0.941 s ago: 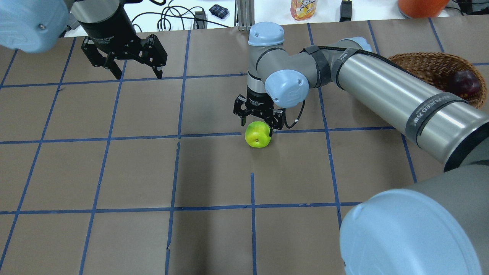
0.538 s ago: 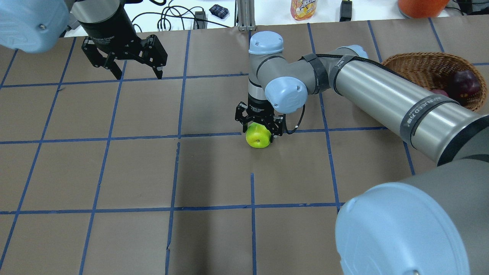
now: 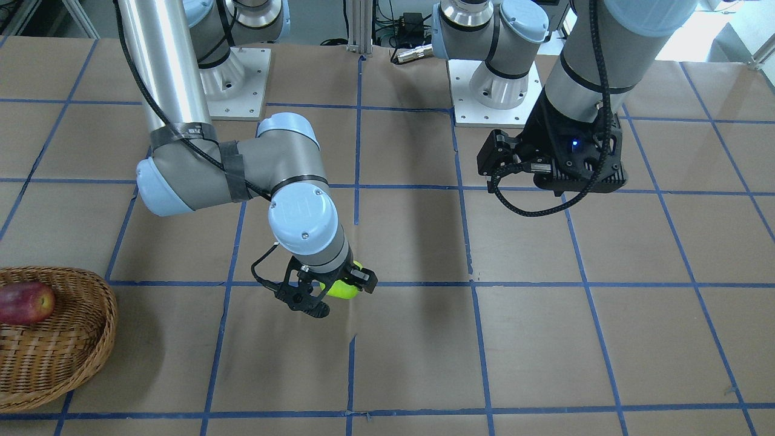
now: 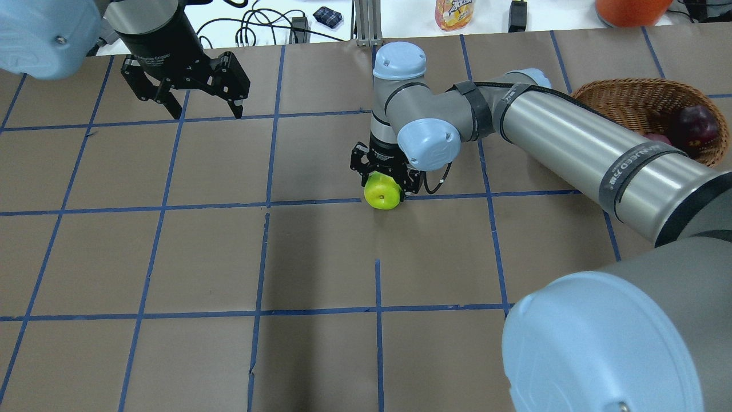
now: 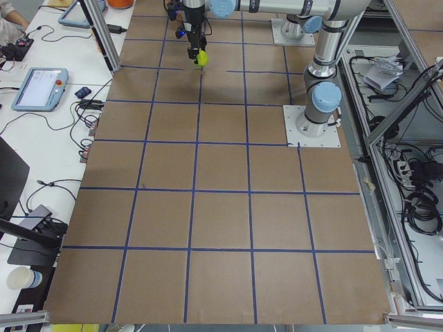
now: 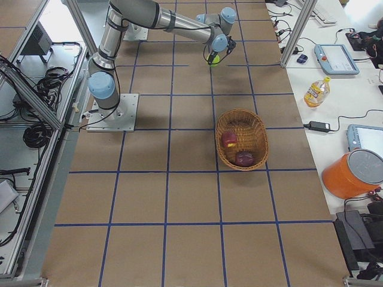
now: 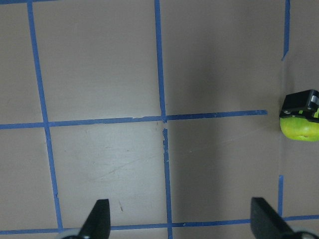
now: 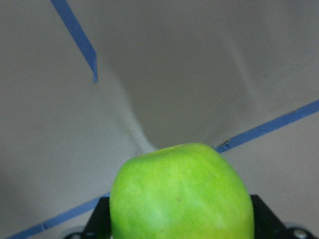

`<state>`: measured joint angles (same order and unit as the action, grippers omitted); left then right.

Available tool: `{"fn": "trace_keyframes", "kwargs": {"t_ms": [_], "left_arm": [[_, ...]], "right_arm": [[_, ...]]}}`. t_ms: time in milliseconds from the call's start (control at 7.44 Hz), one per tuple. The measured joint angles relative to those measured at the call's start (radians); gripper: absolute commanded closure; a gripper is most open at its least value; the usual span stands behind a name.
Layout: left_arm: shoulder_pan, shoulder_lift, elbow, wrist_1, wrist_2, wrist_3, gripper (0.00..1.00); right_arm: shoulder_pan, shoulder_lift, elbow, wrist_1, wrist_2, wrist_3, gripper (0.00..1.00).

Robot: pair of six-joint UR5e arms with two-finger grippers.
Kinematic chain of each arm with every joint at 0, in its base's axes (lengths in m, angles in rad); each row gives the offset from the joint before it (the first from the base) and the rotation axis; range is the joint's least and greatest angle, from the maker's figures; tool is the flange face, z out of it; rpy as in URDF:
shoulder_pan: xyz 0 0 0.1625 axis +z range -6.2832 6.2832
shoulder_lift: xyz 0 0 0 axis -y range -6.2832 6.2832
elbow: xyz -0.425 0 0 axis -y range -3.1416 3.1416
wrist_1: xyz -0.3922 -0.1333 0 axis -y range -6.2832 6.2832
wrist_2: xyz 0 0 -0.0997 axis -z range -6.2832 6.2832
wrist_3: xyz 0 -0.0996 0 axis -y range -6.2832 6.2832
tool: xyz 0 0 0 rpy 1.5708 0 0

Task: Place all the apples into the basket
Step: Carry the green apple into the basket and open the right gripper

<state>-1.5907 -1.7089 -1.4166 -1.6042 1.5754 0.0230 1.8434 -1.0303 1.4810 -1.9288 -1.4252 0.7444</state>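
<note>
My right gripper (image 4: 384, 186) is shut on the bright green apple (image 4: 383, 194) near the table's middle and holds it just above the brown paper. The apple also shows in the front view (image 3: 340, 289) and fills the right wrist view (image 8: 179, 196). The wicker basket (image 4: 626, 94) stands at the far right. In it lie the dark maroon apple (image 4: 695, 126) and the red apple (image 3: 24, 301). My left gripper (image 4: 206, 111) is open and empty, high over the far left of the table.
The table is brown paper with a blue tape grid (image 4: 269, 203). A bottle (image 4: 454, 12), cables and an orange container (image 4: 629, 10) lie on the white bench beyond the far edge. My right forearm (image 4: 572, 137) reaches past the basket's near side.
My right gripper came down around the green apple, shut on it and raised it slightly. The left arm has not moved.
</note>
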Motion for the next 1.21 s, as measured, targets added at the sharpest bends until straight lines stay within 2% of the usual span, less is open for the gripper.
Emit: {"fn": "trace_keyframes", "kwargs": {"t_ms": [269, 538, 941, 1210], "left_arm": [[0.000, -0.001, 0.000, 0.001, 0.000, 0.000, 0.00], [0.000, -0.001, 0.000, 0.001, 0.000, 0.000, 0.00], [0.000, -0.001, 0.001, 0.001, 0.000, 0.000, 0.00], [0.000, -0.001, 0.001, 0.002, 0.000, 0.000, 0.00]], "right_arm": [[-0.123, -0.049, -0.115, 0.164, -0.043, -0.107, 1.00], [-0.300, -0.061, -0.207, 0.299, -0.101, -0.324, 1.00], [-0.562, -0.059, -0.226, 0.341, -0.184, -0.735, 1.00], [-0.642, -0.015, -0.212, 0.306, -0.195, -0.871, 1.00]]}}
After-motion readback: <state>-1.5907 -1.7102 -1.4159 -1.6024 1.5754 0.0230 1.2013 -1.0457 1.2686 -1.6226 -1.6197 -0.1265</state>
